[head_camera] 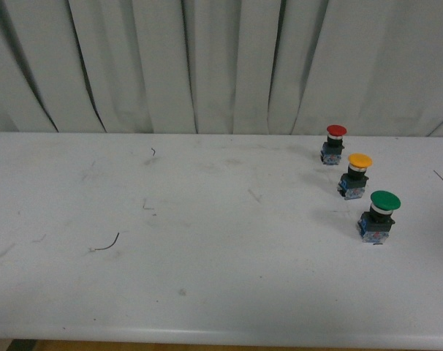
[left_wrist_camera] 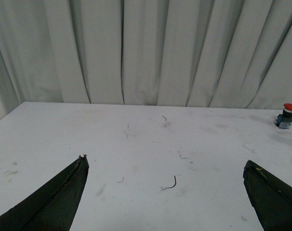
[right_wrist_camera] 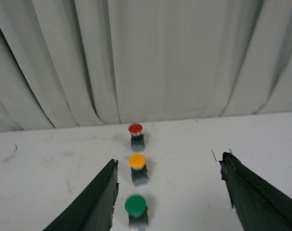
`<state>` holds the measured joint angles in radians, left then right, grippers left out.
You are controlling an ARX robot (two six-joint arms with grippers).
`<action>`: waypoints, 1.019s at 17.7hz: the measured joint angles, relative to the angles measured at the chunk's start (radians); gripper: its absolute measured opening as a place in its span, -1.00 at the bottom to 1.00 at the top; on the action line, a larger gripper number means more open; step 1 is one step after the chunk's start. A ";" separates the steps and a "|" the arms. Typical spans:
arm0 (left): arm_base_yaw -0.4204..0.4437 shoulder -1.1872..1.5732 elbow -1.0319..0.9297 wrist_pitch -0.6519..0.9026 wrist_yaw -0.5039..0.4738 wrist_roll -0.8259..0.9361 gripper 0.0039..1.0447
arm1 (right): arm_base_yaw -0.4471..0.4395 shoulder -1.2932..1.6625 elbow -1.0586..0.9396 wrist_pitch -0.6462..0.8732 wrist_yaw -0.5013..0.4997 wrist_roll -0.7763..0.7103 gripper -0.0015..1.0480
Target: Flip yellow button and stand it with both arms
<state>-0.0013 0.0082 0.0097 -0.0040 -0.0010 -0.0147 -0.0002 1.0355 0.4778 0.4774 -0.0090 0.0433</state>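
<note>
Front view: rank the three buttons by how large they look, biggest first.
1. Green button, though it is nearest the camera.
2. Yellow button.
3. Red button, farthest back, so its true size is unsure.

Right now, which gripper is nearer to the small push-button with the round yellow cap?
Right. The right gripper is open and faces the yellow button, which stands just ahead between its fingers. The left gripper, also open, faces bare table; that button is not in its view.

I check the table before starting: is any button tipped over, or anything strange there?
No button is tipped: the red button, yellow button and green button stand cap-up. Only a few loose dark wire scraps lie on the scuffed table.
</note>
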 joint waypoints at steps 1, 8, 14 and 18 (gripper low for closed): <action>0.000 0.000 0.000 0.000 0.000 0.000 0.88 | 0.000 -0.169 -0.097 -0.089 0.006 -0.018 0.02; 0.000 0.000 0.000 0.000 0.000 0.000 0.88 | 0.000 -0.575 -0.343 -0.165 0.006 -0.040 -0.96; 0.000 0.000 0.000 0.000 0.000 0.000 0.88 | 0.000 -0.708 -0.413 -0.216 0.006 -0.040 -0.96; 0.000 0.000 0.000 0.000 0.000 0.000 0.88 | 0.000 -0.770 -0.433 -0.257 0.007 -0.040 -0.96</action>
<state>-0.0010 0.0082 0.0097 -0.0036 -0.0006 -0.0147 -0.0002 0.2653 0.0444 0.2199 -0.0021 0.0032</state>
